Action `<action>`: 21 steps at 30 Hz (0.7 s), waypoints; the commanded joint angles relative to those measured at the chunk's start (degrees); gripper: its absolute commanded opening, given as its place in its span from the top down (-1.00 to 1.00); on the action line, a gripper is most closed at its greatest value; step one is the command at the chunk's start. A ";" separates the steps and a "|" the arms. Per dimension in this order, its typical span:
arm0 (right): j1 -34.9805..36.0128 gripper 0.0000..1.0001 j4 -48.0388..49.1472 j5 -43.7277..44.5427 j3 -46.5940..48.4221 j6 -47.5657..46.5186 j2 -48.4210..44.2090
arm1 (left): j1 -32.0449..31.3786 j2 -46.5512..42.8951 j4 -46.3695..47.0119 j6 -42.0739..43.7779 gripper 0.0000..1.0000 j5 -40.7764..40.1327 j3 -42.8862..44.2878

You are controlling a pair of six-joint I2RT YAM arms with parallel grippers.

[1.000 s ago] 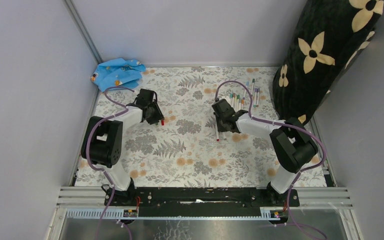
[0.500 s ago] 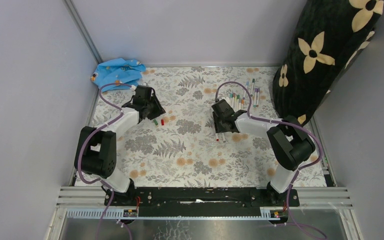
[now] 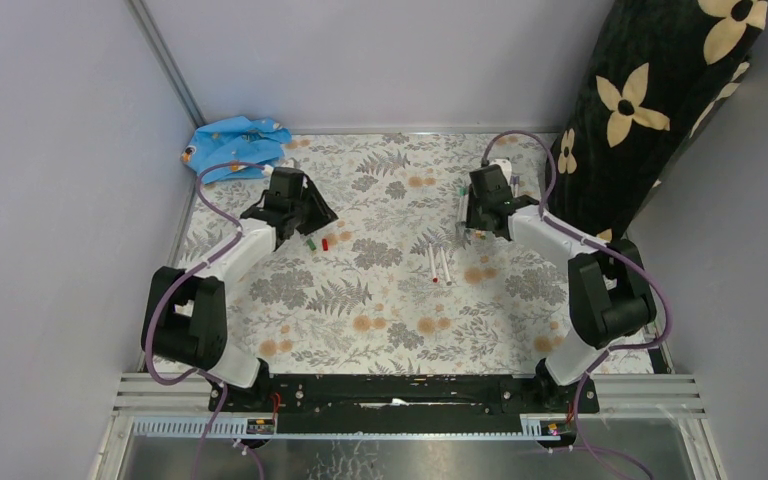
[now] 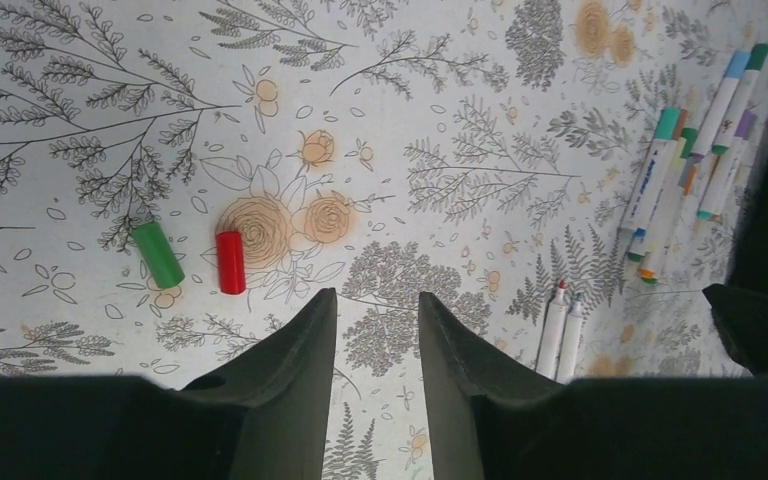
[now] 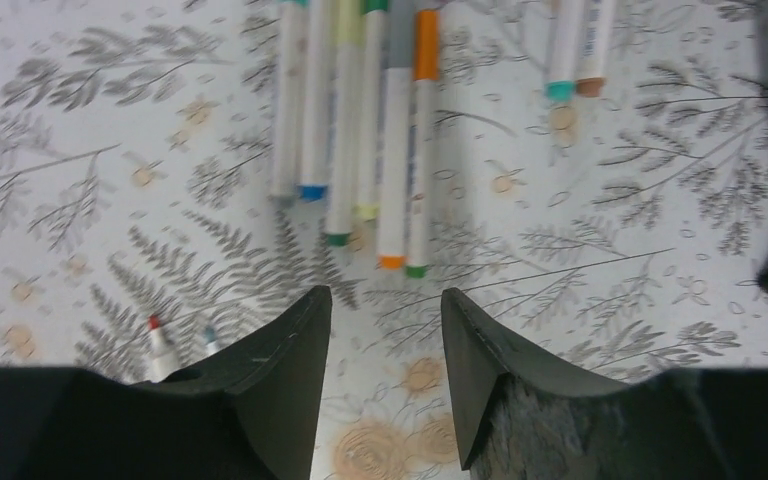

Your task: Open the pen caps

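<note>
Left gripper (image 4: 377, 305) and right gripper (image 5: 385, 300) both stood open and empty; two pen caps (image 4: 230, 262) lay removed. The next step appeared to require the right gripper closing on a capped pen (image 5: 423, 140).

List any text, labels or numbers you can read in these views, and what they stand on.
No text reads clearly in any view.
capped pens: blue print along the white barrels, too small and blurred to read.
green cap, red cap: no marking visible.
blue cloth: pattern only, no legible words.
</note>
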 commanded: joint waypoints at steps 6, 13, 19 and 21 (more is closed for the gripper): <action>-6.87 0.02 1.79 -3.33 5.35 -1.96 6.52 | -0.62 -2.59 5.85 -2.31 0.15 2.74 -0.58; -8.27 0.06 2.34 -5.02 7.46 -2.53 11.06 | -0.89 -2.38 6.51 -2.58 0.15 3.01 0.09; -9.00 0.07 2.54 -5.33 8.04 -2.88 12.92 | -0.93 -2.33 6.80 -2.49 0.14 3.08 0.30; -9.33 0.07 2.63 -5.54 7.90 -3.03 13.13 | -0.93 -2.30 6.92 -2.49 0.14 3.01 0.31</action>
